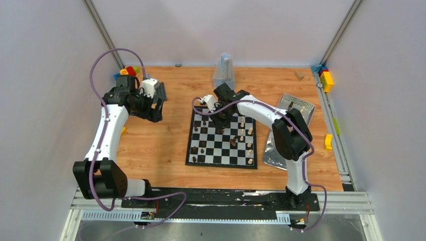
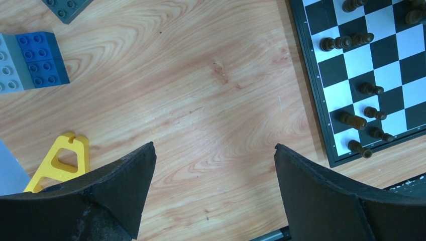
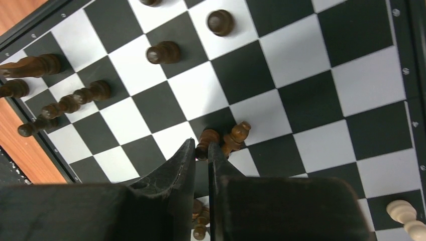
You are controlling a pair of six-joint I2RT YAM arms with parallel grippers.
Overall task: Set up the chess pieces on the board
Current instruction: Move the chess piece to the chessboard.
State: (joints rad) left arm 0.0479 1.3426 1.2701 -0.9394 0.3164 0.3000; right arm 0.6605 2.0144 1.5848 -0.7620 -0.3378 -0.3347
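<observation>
The right gripper (image 3: pixel 201 146) had its jaws pinching a dark chess piece (image 3: pixel 209 135) on the board (image 3: pixel 301 50). The left gripper (image 2: pixel 213 148) hung jaws spread above the counter (image 2: pixel 201 90).

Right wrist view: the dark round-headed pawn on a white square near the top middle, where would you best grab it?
By its round head, coming straight down from above. The pawn stands upright on the board, so its top faces up. The squares to its right and below it in the view are bare, leaving room for fingers there.
</observation>
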